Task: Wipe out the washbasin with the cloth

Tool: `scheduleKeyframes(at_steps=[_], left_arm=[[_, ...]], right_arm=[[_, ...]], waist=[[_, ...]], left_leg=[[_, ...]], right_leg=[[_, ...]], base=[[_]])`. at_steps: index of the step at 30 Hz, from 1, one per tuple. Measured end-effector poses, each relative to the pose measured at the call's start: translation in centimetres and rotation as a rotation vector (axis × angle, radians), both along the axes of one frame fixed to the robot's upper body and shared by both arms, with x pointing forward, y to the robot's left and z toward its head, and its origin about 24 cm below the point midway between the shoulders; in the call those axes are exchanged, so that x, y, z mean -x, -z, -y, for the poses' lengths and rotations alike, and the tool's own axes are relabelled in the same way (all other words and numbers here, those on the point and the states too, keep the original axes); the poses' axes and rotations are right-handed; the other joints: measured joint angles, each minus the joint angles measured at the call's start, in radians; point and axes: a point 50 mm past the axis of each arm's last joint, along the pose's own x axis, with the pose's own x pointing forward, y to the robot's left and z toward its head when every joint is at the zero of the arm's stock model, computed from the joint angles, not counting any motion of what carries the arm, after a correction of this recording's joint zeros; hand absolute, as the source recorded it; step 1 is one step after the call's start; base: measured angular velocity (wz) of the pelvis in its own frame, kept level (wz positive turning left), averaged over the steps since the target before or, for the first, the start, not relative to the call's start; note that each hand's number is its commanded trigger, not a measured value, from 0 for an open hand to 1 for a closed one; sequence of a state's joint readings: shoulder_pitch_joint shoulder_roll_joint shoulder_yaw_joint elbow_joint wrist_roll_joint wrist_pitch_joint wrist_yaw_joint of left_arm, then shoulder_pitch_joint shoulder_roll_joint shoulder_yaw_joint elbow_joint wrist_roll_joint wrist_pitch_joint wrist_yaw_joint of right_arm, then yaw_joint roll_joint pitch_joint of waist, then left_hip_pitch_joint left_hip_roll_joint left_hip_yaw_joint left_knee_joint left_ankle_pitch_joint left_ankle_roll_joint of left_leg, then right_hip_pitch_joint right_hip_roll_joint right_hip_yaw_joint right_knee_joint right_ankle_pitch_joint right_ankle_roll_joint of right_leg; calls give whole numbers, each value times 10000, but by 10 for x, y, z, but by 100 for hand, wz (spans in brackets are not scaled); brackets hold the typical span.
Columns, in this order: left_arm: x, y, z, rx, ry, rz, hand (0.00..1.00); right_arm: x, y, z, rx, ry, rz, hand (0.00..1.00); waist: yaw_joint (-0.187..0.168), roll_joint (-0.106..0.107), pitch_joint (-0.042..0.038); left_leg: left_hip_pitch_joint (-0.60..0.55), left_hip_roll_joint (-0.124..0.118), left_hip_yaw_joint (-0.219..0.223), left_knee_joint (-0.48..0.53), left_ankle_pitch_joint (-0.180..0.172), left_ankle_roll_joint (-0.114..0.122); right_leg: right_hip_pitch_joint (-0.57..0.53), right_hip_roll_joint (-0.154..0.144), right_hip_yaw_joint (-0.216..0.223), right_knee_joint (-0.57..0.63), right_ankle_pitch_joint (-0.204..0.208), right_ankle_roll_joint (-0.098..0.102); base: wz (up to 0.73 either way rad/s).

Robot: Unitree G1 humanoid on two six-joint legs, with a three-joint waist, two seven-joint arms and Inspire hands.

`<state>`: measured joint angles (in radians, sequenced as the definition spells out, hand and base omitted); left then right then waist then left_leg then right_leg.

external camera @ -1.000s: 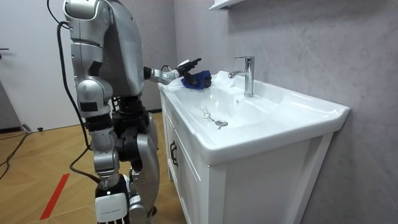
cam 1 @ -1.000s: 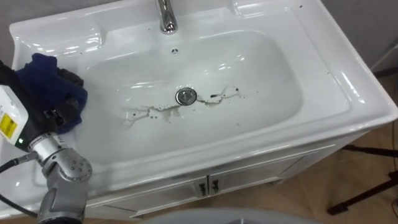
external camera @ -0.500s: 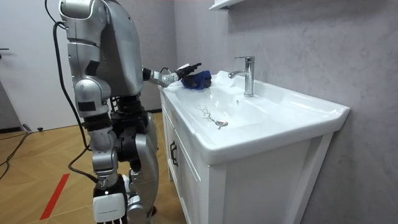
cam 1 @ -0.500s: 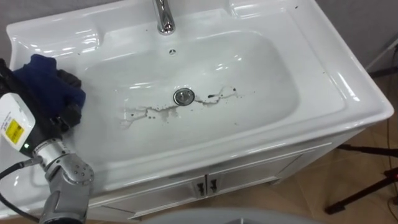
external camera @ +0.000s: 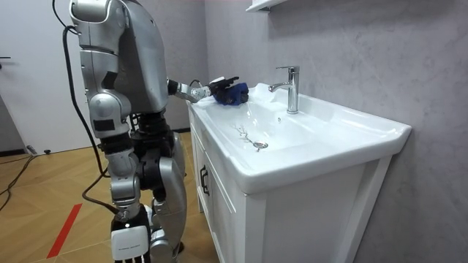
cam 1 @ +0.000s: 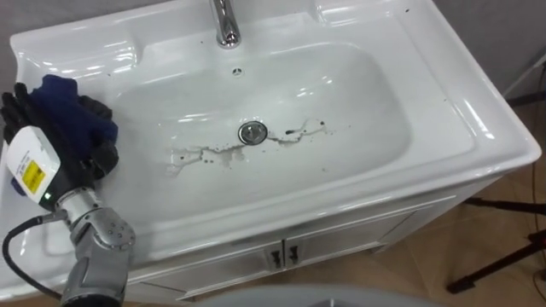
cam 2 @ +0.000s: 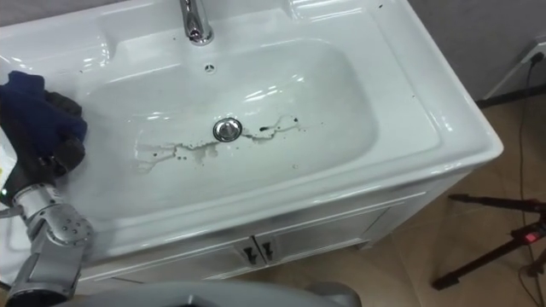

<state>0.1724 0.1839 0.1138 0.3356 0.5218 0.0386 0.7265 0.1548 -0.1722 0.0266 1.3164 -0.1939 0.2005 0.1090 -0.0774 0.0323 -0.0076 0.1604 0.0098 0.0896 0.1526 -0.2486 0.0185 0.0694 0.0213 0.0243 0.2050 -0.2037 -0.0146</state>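
The robot stands on the wooden floor [external camera: 44,183] in front of a white cabinet [external camera: 292,212], at the room view's left, facing it. The top of the cabinet is one white basin [cam 1: 358,102], seen from above in the eye views. At the back rim stands one chrome faucet [cam 1: 224,21].

One blue cloth [cam 1: 64,111] lies bunched on the surface at the basin's left ledge, just outside the bowl. The left robot hand [cam 1: 85,162] rests on the near side of the cloth, with its dark fingers stretched out, so the cloth shows above and behind the fingers. The right robot hand [external camera: 130,245] hangs low beside the robot's leg.

In the bottom of the bowl sits one round drain [cam 1: 253,131]. Thin dark stains [cam 1: 205,153] run from it to both sides, the longer trail toward the cloth. One small overflow hole [cam 1: 237,71] shows in the back wall of the bowl, under the faucet. Two small door handles [cam 1: 287,253] sit side by side on the cabinet front.

A second ago the fingers of the left robot hand stood out straight above the cloth. Now they are still stretched out straight. The cloth lies in the same spot on the ledge, and the stains look unchanged
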Motion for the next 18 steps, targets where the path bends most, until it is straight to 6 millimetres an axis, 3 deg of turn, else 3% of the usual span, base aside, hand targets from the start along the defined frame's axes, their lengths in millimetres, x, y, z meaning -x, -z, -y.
scheduleKeyframes(at_steps=[15, 18], left_arm=[[-4, 17, -1, 796, -12, -944, 0], [-3, 19, -2, 807, -55, -1025, 0]], right_arm=[[-6, 0, 1, 181, 457, 165, 0], [-4, 0, 0, 209, 372, -89, 0]], waist=[[27, 28, -27], [35, 22, -71]], left_leg=[[266, 9, 147, -38, 1, -1], [270, 20, 180, -37, 1, -2]], right_leg=[[191, 5, 35, -3, -2, 0], [198, 17, 58, 10, -2, -1]], base=[[-1], [-1]])
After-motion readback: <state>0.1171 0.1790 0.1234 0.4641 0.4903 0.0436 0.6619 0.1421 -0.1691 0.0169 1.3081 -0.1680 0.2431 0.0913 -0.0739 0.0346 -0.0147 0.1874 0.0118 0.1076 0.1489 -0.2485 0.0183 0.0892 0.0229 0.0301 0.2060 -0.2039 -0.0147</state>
